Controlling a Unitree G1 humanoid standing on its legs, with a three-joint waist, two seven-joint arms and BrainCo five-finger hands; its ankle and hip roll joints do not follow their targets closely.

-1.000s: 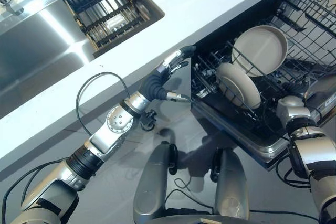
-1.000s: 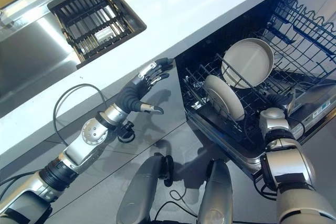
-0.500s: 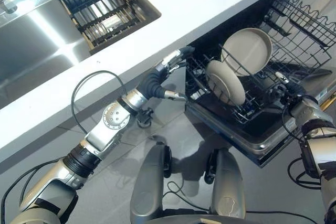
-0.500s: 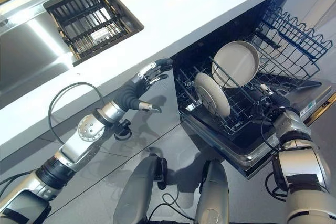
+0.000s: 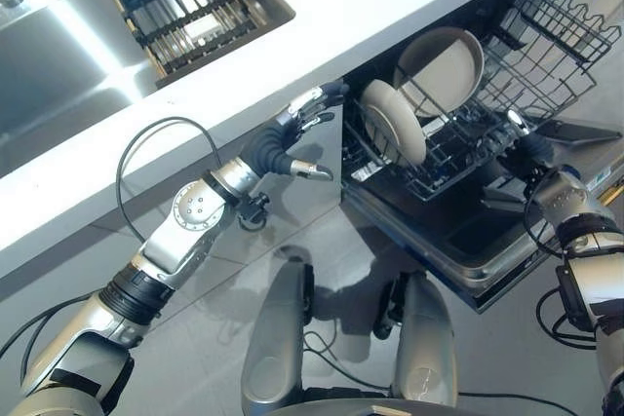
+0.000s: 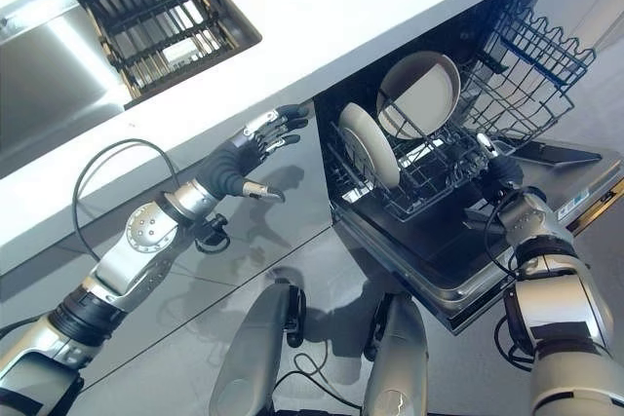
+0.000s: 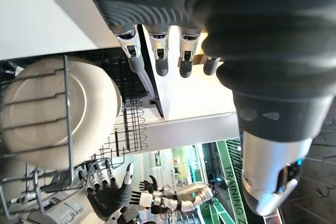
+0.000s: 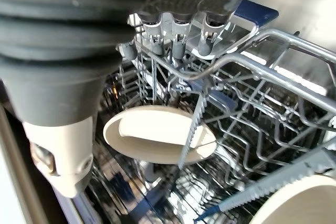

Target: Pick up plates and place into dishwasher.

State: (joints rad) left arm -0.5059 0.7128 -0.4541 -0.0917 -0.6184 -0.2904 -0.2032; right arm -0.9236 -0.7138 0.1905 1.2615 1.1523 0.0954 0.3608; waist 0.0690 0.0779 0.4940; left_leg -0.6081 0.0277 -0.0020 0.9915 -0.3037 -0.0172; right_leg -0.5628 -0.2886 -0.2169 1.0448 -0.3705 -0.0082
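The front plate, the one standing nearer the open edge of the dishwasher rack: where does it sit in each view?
Left eye view: front plate stands on edge at the rack's left end, right of the left hand.
Right eye view: same place, upper centre.
Left wrist view: beyond the fingers, behind rack wires.
Right wrist view: at the lower right corner, partly cut off.
Shared landmark: the wire rack.

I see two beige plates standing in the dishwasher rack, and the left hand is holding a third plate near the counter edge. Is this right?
Not quite. The left hand holds nothing: its fingers are open beside the white counter's edge, as the left eye view shows. The rest stands: two beige plates stand in the dishwasher rack.
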